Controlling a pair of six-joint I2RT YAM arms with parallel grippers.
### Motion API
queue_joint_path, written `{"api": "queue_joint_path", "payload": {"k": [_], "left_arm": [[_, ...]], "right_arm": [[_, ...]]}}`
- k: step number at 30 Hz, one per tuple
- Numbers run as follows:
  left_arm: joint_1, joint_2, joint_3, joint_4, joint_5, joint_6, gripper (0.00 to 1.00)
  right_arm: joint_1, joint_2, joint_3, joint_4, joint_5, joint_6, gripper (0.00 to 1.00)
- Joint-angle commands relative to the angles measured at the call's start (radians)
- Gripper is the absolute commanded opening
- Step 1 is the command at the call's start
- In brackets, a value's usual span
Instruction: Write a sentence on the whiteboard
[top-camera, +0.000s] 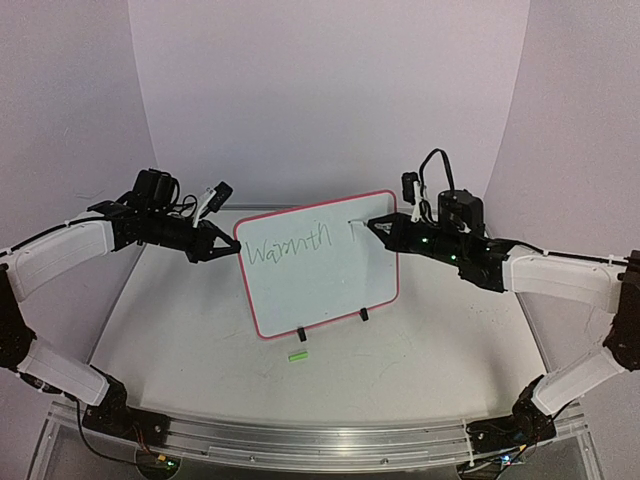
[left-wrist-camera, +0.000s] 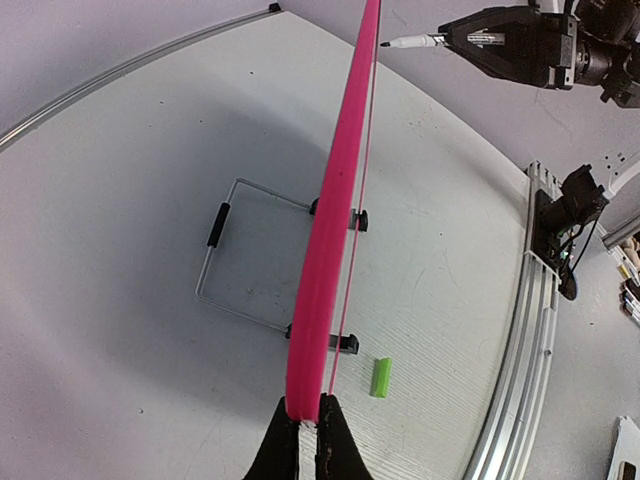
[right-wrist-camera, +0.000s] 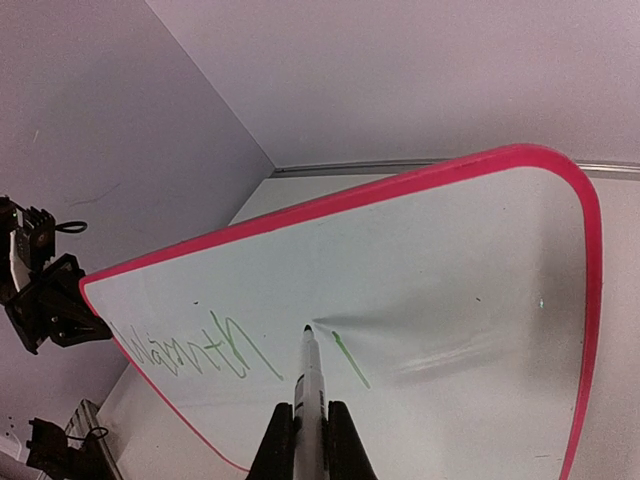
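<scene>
Across the pink-framed whiteboard (top-camera: 320, 285), green sentence (top-camera: 288, 247): seemingly "Warmth" plus one stroke.

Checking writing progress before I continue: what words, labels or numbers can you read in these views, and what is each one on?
"Warmth": green handwriting on the upper left of the whiteboard face.
To its right is a single green stroke, not yet a readable letter.
No print is legible on the marker held in the right pincer.
Nothing else in these views is readable.
</scene>
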Motion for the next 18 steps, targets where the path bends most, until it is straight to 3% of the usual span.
{"api": "queue_joint_path", "payload": {"k": [1,18], "left_arm": [[-0.028,0.046,0.005,-0.061,-0.030,0.034,0.00],[-0.030,0.044,0.004,-0.062,-0.030,0.035,0.00]], "right_arm": [[-0.004,0.016,0.042,0.045,0.018,-0.007,0.00],[-0.003,0.028,0.038,0.058,0.062,-0.001,0.00]]}}
